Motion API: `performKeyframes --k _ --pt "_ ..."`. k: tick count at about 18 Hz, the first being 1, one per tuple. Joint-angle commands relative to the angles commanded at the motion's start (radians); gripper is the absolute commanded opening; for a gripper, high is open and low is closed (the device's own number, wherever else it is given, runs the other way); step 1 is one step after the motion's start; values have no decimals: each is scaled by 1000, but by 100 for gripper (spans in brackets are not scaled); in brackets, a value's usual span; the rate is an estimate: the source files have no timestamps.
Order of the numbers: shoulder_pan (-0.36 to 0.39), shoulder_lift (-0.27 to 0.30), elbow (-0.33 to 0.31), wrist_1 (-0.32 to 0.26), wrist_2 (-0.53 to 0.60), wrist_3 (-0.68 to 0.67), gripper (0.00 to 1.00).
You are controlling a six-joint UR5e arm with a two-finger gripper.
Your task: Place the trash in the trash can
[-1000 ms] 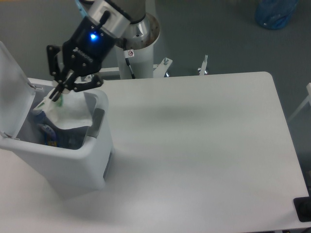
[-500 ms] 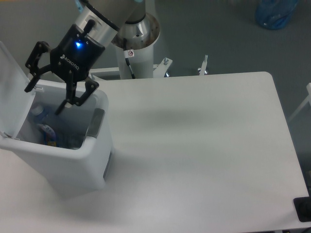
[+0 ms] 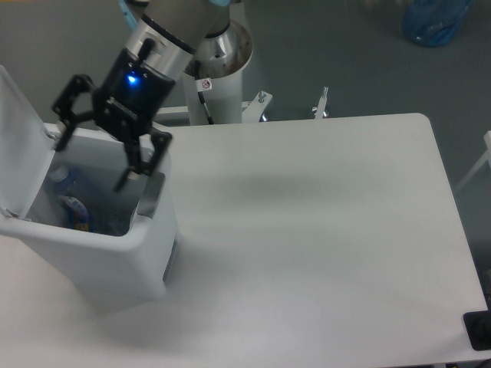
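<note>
At the lower left of the frame stands the big white boxy plastic trash can (image 3: 115,253), smooth-walled with rounded corners, on the matte white counter (image 3: 322,230). Its flat hinged lid (image 3: 19,146) is tipped up at the far left, and a grey tab (image 3: 151,193) sits on its right rim. Inside, low against the left wall, lies the clear bluish plastic bottle (image 3: 67,201), a blue and red label showing on it; no writing there can be read. The crumpled wrapper cannot be made out within the bin. Just above the opening, in the upper left of the frame, hangs the black two-finger gripper (image 3: 93,153), a blue light glowing on its body. Its jaws are spread wide and hold nothing; the bottle lies below and between them, apart from both. Beyond, a white cylindrical arm base (image 3: 219,77) rises at the counter's far edge.
</note>
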Motion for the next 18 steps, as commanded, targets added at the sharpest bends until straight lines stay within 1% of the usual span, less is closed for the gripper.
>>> performKeyframes --k 2,5,8,11,13,15,18 --pt "46 0 -2 -5 40 52 100" --pt "130 5 -2 -11 42 124 100" --pt "210 15 -28 -12 55 239 100" --pt "275 28 -73 -15 161 392 100" --pt "302 25 -86 -17 244 485 100" --pt "321 20 -87 -18 298 525 100" --pt "319 12 -89 -29 416 589 100"
